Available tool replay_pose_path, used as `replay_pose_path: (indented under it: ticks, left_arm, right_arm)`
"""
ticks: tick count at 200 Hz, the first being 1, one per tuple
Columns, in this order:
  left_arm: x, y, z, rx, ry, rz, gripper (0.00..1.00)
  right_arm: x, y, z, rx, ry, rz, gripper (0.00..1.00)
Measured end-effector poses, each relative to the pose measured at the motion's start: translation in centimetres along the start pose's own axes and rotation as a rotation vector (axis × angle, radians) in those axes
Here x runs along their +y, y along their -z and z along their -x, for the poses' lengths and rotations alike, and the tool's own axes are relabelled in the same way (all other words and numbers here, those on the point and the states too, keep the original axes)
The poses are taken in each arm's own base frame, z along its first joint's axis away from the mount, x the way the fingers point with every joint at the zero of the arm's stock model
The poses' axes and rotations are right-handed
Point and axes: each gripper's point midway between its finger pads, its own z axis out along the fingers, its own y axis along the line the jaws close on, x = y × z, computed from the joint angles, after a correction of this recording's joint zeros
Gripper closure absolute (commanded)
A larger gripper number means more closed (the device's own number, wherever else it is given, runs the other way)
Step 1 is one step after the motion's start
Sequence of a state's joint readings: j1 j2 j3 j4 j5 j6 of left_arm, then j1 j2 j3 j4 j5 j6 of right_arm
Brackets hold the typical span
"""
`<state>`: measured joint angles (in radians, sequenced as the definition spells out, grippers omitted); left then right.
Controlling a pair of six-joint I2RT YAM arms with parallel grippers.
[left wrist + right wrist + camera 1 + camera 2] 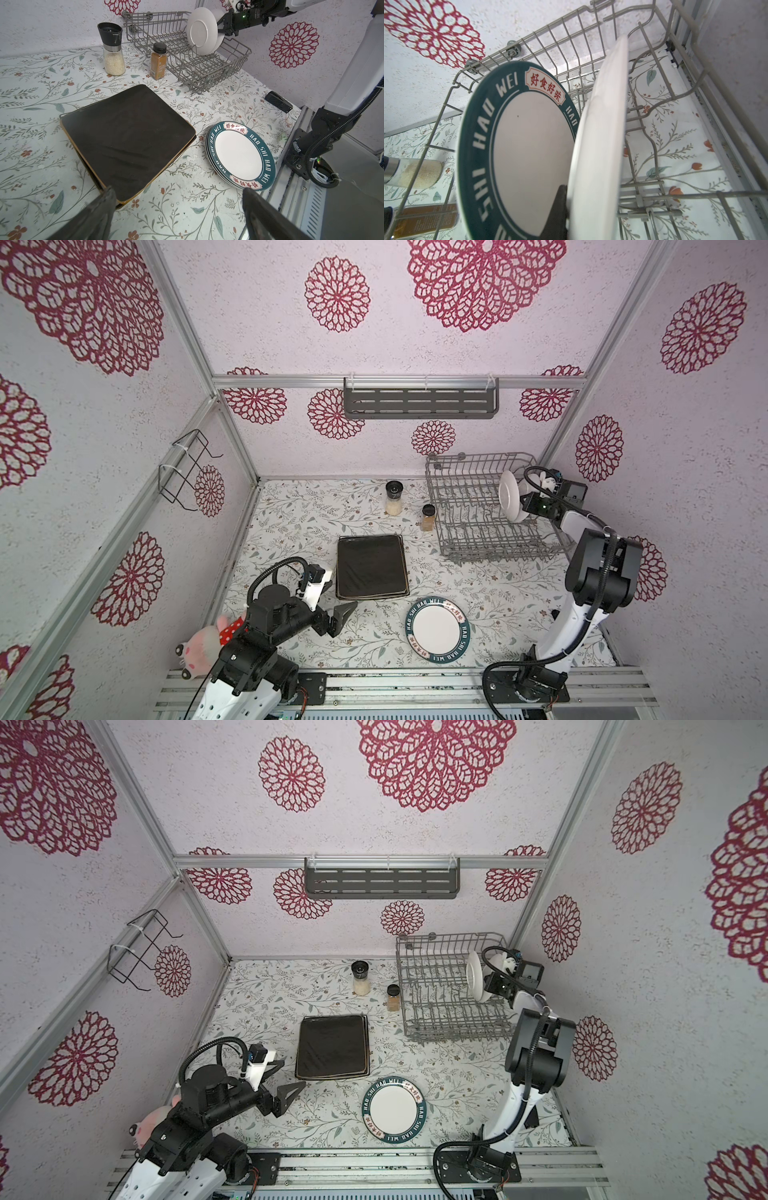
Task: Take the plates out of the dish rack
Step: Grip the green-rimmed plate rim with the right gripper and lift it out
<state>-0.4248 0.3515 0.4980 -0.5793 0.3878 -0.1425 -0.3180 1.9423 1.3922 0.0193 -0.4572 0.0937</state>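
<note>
The right gripper is seen in both top views clamped on a white plate upright in the dish rack, the left gripper in its wrist view spread wide and empty, and a lettered plate just beside the white one in the right wrist view.

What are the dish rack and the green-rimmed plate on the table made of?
The dish rack: apparently metal wire, matte grey coating; thin bent rods. The green-rimmed plate: probably glazed ceramic, possibly melamine; smooth, slightly shiny face, printed lettering.
</note>
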Motion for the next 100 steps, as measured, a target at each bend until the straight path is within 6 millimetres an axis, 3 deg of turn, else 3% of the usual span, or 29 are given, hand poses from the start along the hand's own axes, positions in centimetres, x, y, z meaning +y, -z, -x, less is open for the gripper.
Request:
replay_pose_path:
  ticks: [100]
  left_arm:
    - [-1.2, 1.4, 1.1, -0.081, -0.04, -0.03, 0.03]
  right_arm:
    - [1.6, 5.9, 1.1, -0.057, 0.03, -0.068, 1.0]
